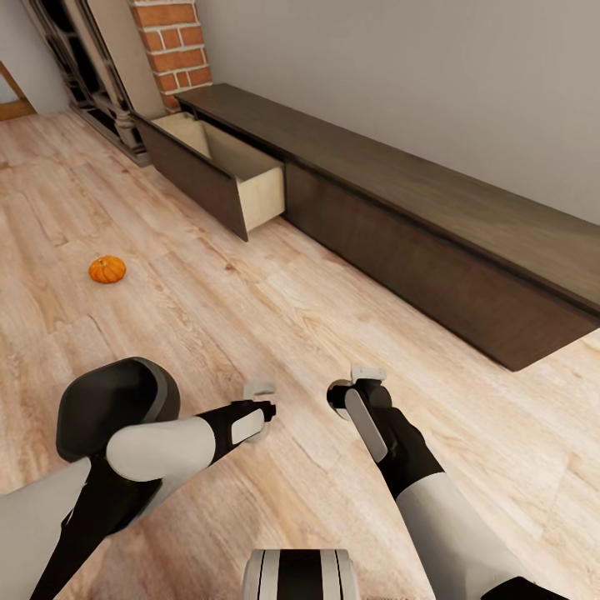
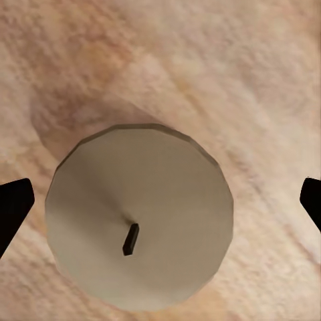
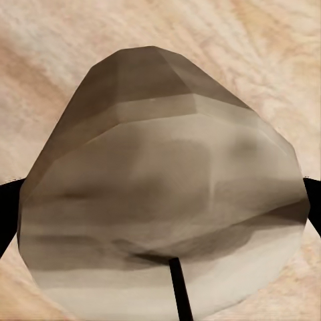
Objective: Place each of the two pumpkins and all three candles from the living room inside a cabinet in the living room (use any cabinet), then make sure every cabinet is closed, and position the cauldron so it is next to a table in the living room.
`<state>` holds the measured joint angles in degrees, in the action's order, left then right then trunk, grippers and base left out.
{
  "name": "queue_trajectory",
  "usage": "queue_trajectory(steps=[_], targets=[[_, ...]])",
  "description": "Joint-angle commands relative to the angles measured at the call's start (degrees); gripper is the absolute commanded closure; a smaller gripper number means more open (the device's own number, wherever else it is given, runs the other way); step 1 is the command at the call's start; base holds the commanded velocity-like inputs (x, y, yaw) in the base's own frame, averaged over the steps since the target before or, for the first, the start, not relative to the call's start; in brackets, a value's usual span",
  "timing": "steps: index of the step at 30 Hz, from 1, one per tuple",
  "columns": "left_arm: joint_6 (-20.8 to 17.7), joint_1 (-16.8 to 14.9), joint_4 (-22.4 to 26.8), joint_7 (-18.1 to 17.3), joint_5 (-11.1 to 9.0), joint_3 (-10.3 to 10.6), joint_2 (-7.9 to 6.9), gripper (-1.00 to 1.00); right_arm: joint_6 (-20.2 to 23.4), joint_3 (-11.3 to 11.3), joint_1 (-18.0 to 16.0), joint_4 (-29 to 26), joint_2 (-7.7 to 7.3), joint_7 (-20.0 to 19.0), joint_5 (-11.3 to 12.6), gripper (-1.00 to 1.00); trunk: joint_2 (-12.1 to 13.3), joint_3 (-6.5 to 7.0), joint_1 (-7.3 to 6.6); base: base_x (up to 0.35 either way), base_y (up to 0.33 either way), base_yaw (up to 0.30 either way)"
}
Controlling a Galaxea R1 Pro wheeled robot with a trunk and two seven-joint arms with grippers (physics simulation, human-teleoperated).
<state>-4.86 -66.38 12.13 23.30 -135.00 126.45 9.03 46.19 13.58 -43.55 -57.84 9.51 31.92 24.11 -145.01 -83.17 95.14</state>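
Note:
My left gripper [image 1: 262,407] hangs low over the plank floor, shut on a candle [image 1: 259,388]. In the left wrist view that candle's pale flat top and dark wick [image 2: 142,214] sit between the two black fingertips [image 2: 13,207]. My right gripper [image 1: 357,387] is shut on a second candle [image 1: 367,373], which the right wrist view shows tilted and very close [image 3: 160,180]. An orange pumpkin [image 1: 107,269] lies on the floor far to the left. The dark-brown cabinet [image 1: 433,217] runs along the wall, with its left drawer [image 1: 242,171] pulled open and its tan inside bare.
A brick fireplace column [image 1: 175,46] stands at the cabinet's far end, with a dark railing [image 1: 87,71] beside it. Open wood floor [image 1: 275,308] lies between me and the cabinet. My base [image 1: 300,575] shows at the bottom edge.

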Motion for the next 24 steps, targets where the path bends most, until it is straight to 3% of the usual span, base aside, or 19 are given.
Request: queue_trajectory(steps=[1,5,24], targets=[[-0.2,-0.1,0.1,0.3,0.0,0.2,0.01,-1.00,0.0,0.1,0.0,0.0,-0.02,0.6,0.6,1.00,0.0,-0.27,0.01,0.000,0.000,0.000],[-0.2,-0.1,0.1,0.8,0.0,0.2,0.02,-1.00,0.0,0.1,0.0,0.0,-0.02,0.6,0.6,1.00,-0.1,-1.15,0.11,0.000,0.000,0.000],[1.1,-0.1,0.1,2.5,0.0,0.2,0.02,-1.00,0.0,0.0,0.0,0.0,-0.02,0.6,0.5,1.00,-0.1,-1.15,0.11,0.000,0.000,0.000]])
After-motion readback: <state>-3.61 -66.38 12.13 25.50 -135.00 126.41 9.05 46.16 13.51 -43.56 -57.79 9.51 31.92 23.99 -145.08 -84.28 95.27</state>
